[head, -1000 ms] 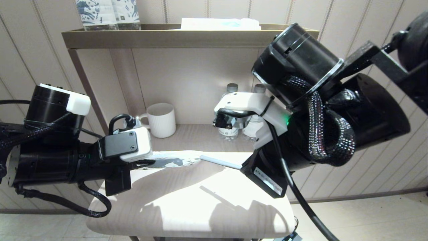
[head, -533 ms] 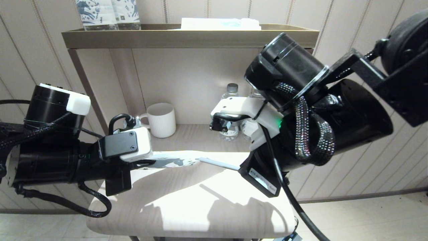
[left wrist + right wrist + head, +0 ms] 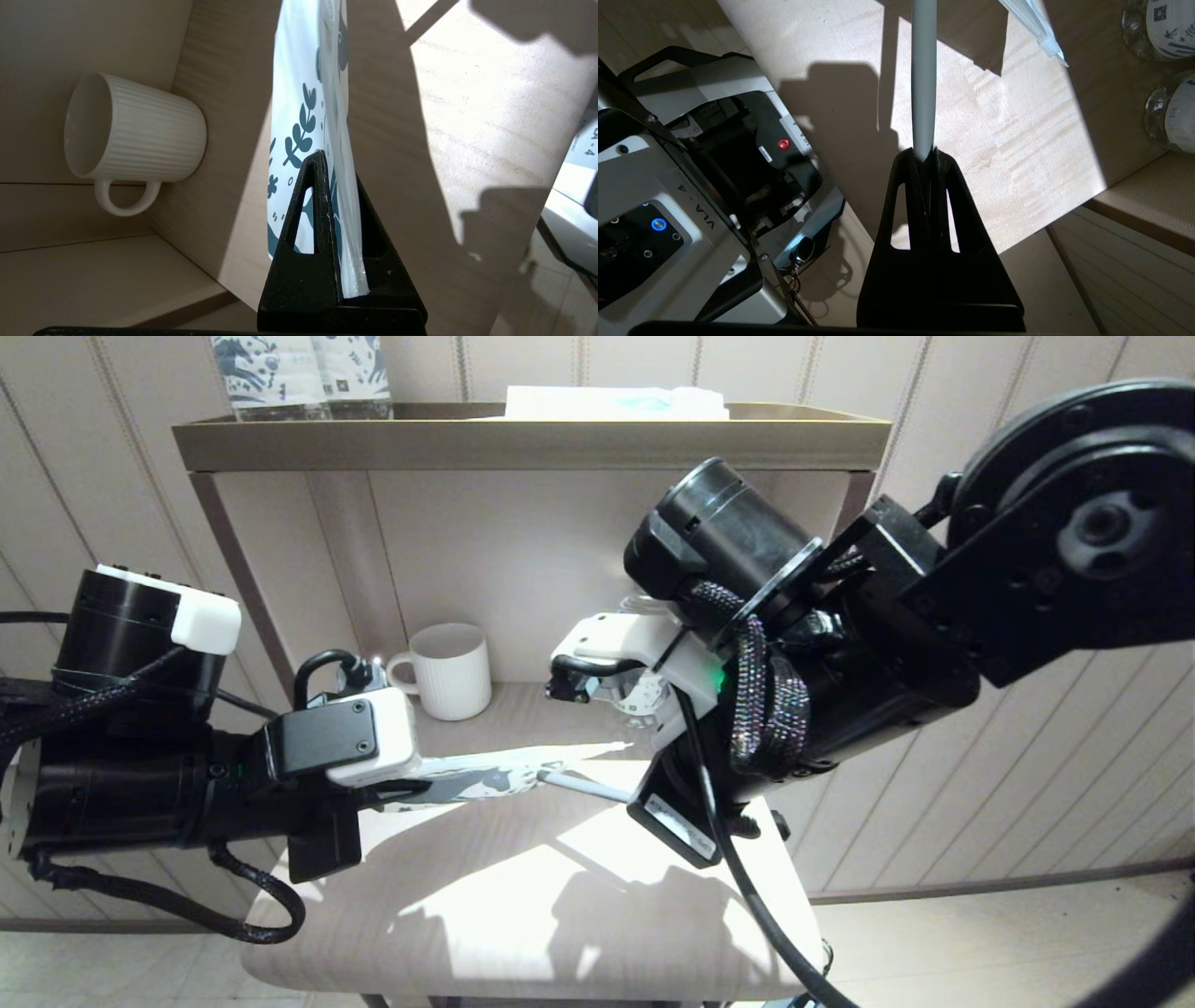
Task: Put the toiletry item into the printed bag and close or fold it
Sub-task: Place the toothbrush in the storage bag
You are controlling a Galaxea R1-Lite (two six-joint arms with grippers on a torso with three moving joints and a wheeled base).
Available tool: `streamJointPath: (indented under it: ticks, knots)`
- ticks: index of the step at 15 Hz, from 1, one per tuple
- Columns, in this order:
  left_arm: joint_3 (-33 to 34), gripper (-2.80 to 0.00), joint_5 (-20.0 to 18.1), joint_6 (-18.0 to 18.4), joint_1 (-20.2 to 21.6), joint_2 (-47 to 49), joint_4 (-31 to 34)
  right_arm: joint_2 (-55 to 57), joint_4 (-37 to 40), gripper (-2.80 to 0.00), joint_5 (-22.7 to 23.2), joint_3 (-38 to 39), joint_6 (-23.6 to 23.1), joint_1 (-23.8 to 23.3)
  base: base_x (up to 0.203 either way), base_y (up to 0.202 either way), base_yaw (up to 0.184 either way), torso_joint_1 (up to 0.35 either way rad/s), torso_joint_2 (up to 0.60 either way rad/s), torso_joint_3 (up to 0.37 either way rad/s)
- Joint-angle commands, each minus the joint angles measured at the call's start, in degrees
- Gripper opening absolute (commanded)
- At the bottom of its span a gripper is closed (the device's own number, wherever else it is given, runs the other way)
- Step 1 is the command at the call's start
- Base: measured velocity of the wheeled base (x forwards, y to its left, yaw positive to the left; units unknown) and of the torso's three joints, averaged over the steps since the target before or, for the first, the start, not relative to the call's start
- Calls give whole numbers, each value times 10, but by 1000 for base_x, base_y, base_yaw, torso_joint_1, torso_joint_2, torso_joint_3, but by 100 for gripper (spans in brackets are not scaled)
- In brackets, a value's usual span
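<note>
Between the clamped left gripper [image 3: 334,205] holding the horse-printed white pouch [image 3: 467,779] and the right gripper [image 3: 927,163] pinching the pale grey toothbrush [image 3: 923,74], the gap has narrowed, brush tip now at the pouch mouth.

The printed bag [image 3: 476,780], white with dark blue leaf-and-horse print, hangs level above the counter [image 3: 523,896]. The toothbrush [image 3: 583,786], slim and pale grey, points its far end into the bag's open mouth.

Right gripper [image 3: 927,158] with toothbrush [image 3: 583,786] now nearer the printed bag [image 3: 485,777] mouth.
</note>
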Motion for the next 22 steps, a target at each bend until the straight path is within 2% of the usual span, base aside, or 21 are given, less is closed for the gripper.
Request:
streamJointPath:
  ticks: [1, 7, 12, 22]
  knots:
    - [0, -280, 0, 3, 0, -2, 0, 11, 1, -280, -1, -4, 1, 0, 0, 0, 0, 0, 0, 0]
    - [0, -280, 2, 3, 0, 5, -2, -77, 20, -280, -5, 21, 2, 5, 0, 0, 0, 0, 0, 0]
    - [1, -280, 1, 3, 0, 5, -2, -75, 17, -280, -5, 50, 4, 2, 0, 0, 0, 0, 0, 0]
    - [5, -280, -1, 3, 1, 10, -4, -41, 15, -280, -1, 52, 3, -11, 0, 0, 0, 0, 0, 0]
